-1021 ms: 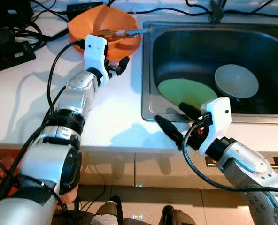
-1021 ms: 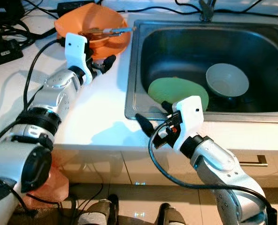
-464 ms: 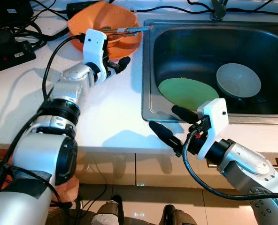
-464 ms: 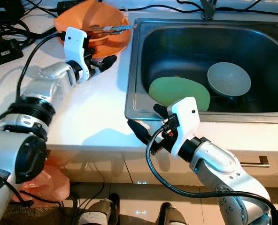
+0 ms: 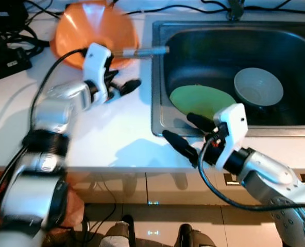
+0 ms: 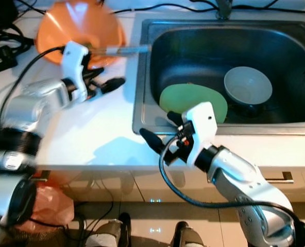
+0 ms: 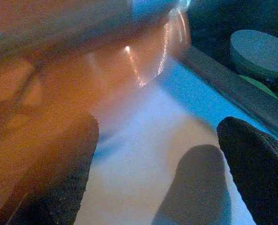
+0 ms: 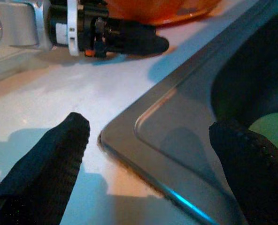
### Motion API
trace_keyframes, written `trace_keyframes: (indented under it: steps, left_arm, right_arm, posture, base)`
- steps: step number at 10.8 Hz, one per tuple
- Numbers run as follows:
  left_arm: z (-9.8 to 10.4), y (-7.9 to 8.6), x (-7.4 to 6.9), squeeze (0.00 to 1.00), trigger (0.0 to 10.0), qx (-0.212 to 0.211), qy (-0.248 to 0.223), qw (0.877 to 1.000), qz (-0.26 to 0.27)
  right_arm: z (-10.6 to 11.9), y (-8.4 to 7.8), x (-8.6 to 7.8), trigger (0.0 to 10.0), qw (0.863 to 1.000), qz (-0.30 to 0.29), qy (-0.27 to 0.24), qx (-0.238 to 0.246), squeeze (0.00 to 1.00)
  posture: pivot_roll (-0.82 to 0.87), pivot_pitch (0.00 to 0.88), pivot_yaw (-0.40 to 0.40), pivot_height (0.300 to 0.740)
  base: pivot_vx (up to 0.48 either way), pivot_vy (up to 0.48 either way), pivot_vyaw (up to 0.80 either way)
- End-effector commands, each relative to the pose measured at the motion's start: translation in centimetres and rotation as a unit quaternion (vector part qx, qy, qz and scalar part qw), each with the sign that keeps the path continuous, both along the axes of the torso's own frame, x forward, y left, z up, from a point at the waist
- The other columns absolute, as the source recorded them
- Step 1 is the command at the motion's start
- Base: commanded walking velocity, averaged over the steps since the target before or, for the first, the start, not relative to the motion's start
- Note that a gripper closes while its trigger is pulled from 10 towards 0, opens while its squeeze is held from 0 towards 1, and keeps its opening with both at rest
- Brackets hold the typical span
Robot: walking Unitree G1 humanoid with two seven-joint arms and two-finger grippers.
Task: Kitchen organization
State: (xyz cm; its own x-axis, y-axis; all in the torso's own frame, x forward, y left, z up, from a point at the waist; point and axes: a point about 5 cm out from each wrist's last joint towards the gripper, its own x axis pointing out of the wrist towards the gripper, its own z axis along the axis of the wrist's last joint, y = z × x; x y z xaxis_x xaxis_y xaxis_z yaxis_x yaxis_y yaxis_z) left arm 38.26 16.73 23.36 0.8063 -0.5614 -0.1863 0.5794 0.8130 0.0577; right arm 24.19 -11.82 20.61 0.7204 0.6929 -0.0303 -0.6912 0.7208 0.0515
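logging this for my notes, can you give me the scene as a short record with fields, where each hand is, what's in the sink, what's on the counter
surface: white counter with a steel sink set in it
left hand: open, over the counter beside the orange bowl
orange bowl: on the counter next to the sink, tilted; a long utensil sticks out toward the sink
right hand: open, over the sink's front corner
in sink: green plate, pale bowl
far left of counter: black cables

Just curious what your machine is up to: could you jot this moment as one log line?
left gripper: open beside orange bowl | right gripper: open at sink corner | green plate, white bowl in sink
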Motion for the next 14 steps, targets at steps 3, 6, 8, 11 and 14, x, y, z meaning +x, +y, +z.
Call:
trace_keyframes:
  steps: [3,6,8,11,14]
  left_arm:
    - [-5.0,1.5,-1.8,0.0,10.0,0.019,0.126,0.992,0.023]
    - [-3.7,1.6,-2.2,0.0,10.0,0.02,0.103,0.994,0.034]
    - [-2.2,1.5,-1.2,0.0,10.0,0.006,0.058,0.997,0.052]
    - [-0.6,1.8,1.0,0.0,10.0,-0.007,0.001,0.994,0.109]
    - [1.9,1.8,2.5,0.0,10.0,-0.024,-0.037,0.991,0.126]
  right_arm:
    - [-0.1,0.4,0.2,10.0,1.0,0.013,-0.008,0.002,0.0]
    - [-0.2,0.4,0.5,10.0,1.0,0.01,-0.01,0.002,0.0]
    - [-0.3,0.5,0.5,10.0,1.0,0.009,-0.01,0.003,0.0]
    - [-0.4,0.7,0.4,10.0,1.0,0.006,-0.01,0.004,0.0]
    - [-0.5,0.6,0.1,10.0,1.0,0.003,-0.009,0.002,0.0]
  posture:
    - [0.07,0.252,0.026,0.74]
    - [0.07,0.248,0.027,0.74]
    - [0.07,0.253,0.027,0.74]
    - [0.06,0.259,0.03,0.74]
    - [0.04,0.269,0.036,0.74]
  base:
    - [0.0,0.0,0.0]
    - [0.0,0.0,0.0]
    - [0.0,0.0,0.0]
    - [0.0,0.0,0.0]
    - [0.0,0.0,0.0]
